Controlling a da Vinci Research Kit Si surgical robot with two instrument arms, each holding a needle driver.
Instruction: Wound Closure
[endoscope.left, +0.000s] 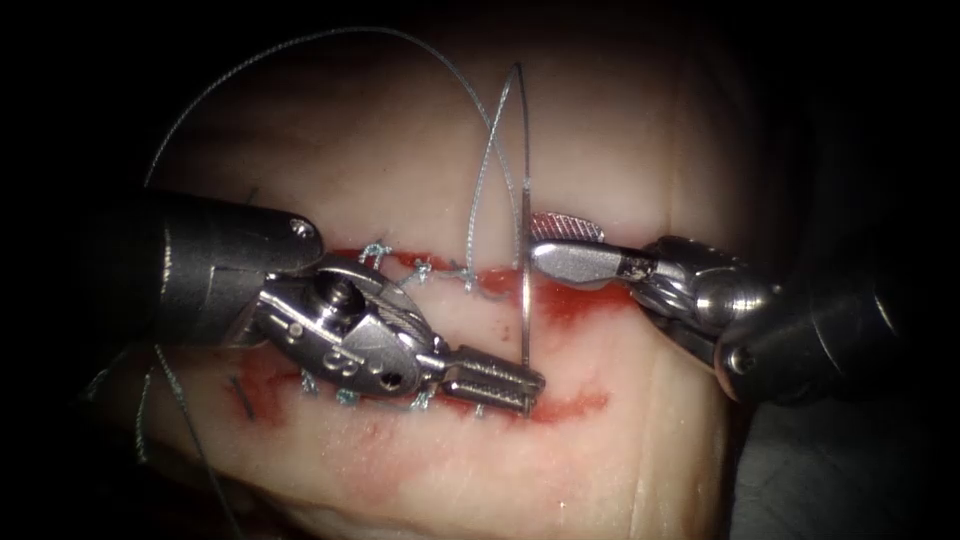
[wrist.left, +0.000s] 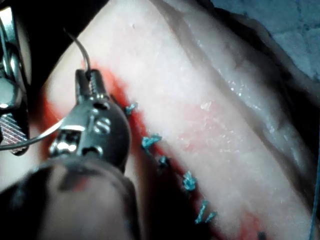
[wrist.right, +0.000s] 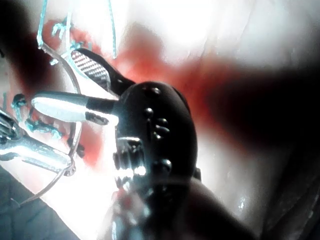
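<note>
The left tool (wrist.left: 86, 82) was seen closed on the curved needle (wrist.left: 79, 47), which arched away beyond the jaw tips. Teal stitch ends (wrist.left: 150, 141) were strung along the cut in the tissue (wrist.left: 210, 115), edged by red fluid (wrist.left: 107, 82). The right tool (wrist.left: 11, 131) was perhaps glimpsed alongside.

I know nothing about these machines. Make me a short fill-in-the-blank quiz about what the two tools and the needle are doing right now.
1. The left tool has its jaws shut on the ____.
2. The right tool holds nothing, and its jaws are ____.
3. The needle passes between the right tool's two ____.
4. Blue stitches along the cut lie to the ____ of the needle in the endoscope view.

Missing words: needle; open; jaws; left
</note>
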